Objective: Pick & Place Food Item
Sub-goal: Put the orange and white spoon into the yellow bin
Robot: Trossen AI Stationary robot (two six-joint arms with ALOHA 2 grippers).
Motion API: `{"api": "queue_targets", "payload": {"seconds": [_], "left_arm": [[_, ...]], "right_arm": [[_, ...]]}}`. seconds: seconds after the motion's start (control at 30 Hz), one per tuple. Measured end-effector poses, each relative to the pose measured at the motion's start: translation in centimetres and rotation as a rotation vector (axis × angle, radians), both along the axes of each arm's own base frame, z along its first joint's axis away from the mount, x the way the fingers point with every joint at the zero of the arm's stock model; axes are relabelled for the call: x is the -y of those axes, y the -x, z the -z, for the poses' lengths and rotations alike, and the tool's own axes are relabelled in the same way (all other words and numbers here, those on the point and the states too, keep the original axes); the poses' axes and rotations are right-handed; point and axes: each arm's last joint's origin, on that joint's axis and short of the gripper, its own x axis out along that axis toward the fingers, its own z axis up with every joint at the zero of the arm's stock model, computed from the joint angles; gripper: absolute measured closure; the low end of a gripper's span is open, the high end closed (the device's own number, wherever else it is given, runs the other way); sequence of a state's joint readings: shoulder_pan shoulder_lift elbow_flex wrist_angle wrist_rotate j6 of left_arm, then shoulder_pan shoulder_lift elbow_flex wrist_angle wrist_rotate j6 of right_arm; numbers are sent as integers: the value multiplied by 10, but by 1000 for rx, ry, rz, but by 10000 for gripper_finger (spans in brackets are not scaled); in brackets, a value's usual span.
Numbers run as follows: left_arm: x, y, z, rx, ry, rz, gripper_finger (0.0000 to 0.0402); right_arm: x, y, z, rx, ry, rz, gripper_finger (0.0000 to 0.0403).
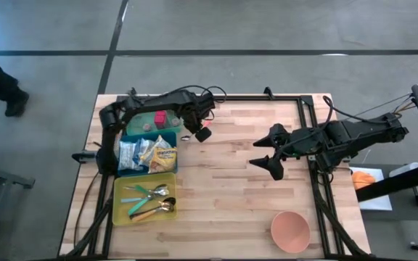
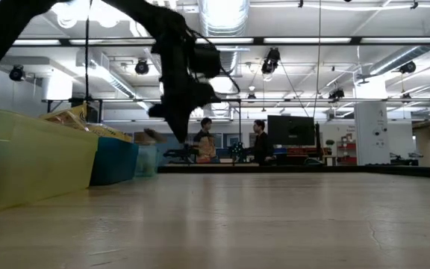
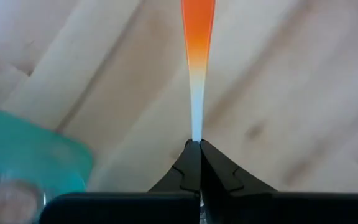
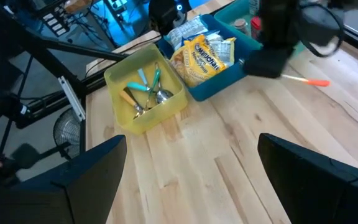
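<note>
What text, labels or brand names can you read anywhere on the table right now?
None can be read for certain.
Yellow snack packets in the blue bin: dark printed lettering, too blurred to read.
Silver packets beside them: print too small to read.
Screens in the room behind: no readable text.

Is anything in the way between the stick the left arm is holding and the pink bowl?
Only bare table lies between the orange-tipped stick and the pink bowl, but the right gripper, fingers open, hangs close beside that path.
</note>
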State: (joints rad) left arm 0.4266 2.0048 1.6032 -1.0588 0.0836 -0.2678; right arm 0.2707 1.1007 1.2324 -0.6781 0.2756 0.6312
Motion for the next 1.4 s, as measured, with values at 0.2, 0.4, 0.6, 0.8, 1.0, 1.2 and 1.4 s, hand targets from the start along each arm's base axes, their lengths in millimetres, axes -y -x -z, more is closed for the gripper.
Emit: {"api": "queue_targets", "payload": {"seconds": [0.2, 0.4, 0.6, 0.8, 1.0, 1.2, 1.4], "left_arm": [[36, 13, -48, 65, 8, 112, 401], [77, 38, -88, 65, 25, 204, 401], [122, 68, -99, 4, 55, 299, 401], [158, 99, -94, -24, 108, 224, 401], [180, 137, -92, -46, 149, -56, 401], [201, 169, -93, -33, 187, -341, 401], [228, 185, -85, -67, 217, -585, 401]], "right_arm": [[-1, 0, 0, -7, -23, -41, 44], [-2, 1, 1, -15, -33, -60, 44], [-2, 1, 1, -27, -34, -65, 44], [-2, 2, 2, -37, -34, -64, 44], [-2, 2, 2, -36, -37, -61, 44], [-2, 2, 2, -35, -46, -55, 44], [-2, 2, 2, -34, -52, -52, 44]]}}
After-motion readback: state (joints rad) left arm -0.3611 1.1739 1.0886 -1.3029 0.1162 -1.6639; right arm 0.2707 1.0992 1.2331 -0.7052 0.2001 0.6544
